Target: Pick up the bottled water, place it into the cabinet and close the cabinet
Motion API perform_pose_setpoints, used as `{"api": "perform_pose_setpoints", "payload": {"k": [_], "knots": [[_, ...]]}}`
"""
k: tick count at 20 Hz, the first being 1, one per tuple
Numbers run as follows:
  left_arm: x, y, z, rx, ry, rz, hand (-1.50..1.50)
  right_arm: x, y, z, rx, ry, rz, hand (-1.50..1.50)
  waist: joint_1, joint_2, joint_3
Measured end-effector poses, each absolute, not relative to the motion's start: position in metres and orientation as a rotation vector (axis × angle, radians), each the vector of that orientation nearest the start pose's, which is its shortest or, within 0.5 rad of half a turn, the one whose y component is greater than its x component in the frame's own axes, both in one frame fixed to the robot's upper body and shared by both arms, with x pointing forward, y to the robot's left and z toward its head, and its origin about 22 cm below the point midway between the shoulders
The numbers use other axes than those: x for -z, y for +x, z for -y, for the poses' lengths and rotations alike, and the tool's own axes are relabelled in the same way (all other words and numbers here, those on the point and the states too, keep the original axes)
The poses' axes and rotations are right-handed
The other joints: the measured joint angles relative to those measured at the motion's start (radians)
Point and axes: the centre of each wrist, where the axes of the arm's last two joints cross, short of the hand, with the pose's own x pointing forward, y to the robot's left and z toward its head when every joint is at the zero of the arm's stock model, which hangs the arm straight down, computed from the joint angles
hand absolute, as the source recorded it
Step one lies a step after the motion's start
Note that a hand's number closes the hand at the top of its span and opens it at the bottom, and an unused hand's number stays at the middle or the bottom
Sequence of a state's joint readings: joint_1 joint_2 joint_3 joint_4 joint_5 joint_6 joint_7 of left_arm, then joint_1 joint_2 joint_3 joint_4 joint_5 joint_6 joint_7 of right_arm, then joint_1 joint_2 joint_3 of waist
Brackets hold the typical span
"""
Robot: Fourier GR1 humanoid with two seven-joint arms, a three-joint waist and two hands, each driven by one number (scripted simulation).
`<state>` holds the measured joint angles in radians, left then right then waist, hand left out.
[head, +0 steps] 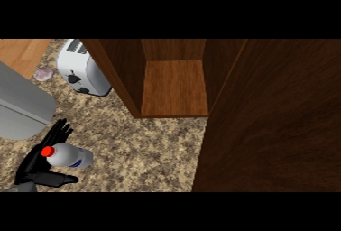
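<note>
The bottled water point(68, 156) is white with a red cap and a blue label, and it sits on the speckled counter at the lower left, cap pointing left. My left hand point(34, 166) comes in from the lower left corner and is open beside the bottle. Its fingers point(58, 129) stretch straight above the bottle and its thumb point(58, 179) lies below it, so the bottle sits in the gap between them. The wooden cabinet point(174, 88) stands open at the upper middle, its shelf bare. Its door point(276, 122) swings out across the right side. My right hand does not show.
A white toaster point(83, 67) stands just left of the cabinet's side wall. A grey metal object point(23, 106) fills the left edge above my hand. A small pinkish item point(44, 74) lies near the toaster. Speckled counter point(143, 149) spreads between the bottle and the cabinet.
</note>
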<state>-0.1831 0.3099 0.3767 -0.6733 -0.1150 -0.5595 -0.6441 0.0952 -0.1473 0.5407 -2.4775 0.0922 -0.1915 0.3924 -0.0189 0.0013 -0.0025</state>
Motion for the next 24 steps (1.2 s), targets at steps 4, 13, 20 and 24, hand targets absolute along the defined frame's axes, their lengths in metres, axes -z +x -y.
{"api": "perform_pose_setpoints", "payload": {"k": [4, 13, 20, 24], "knots": [[0.118, 0.223, -0.394, 0.074, -0.131, 1.514, -1.5, -0.173, 0.122, 0.165, -0.223, 0.287, 1.938, -1.5, -0.004, 0.001, -0.001], [0.125, 0.239, -0.376, 0.024, -0.164, 1.567, 1.5, -0.172, 0.12, 0.165, -0.232, 0.289, 1.933, -1.5, -0.002, -0.002, 0.002], [0.124, 0.251, -0.354, 0.133, -0.204, 1.62, 1.5, -0.175, 0.124, 0.167, -0.23, 0.267, 1.939, -1.5, 0.003, -0.003, 0.002], [0.119, 0.259, -0.339, 0.246, -0.169, 1.707, 1.5, -0.176, 0.124, 0.166, -0.236, 0.269, 1.93, -1.5, 0.005, -0.004, 0.001]]}}
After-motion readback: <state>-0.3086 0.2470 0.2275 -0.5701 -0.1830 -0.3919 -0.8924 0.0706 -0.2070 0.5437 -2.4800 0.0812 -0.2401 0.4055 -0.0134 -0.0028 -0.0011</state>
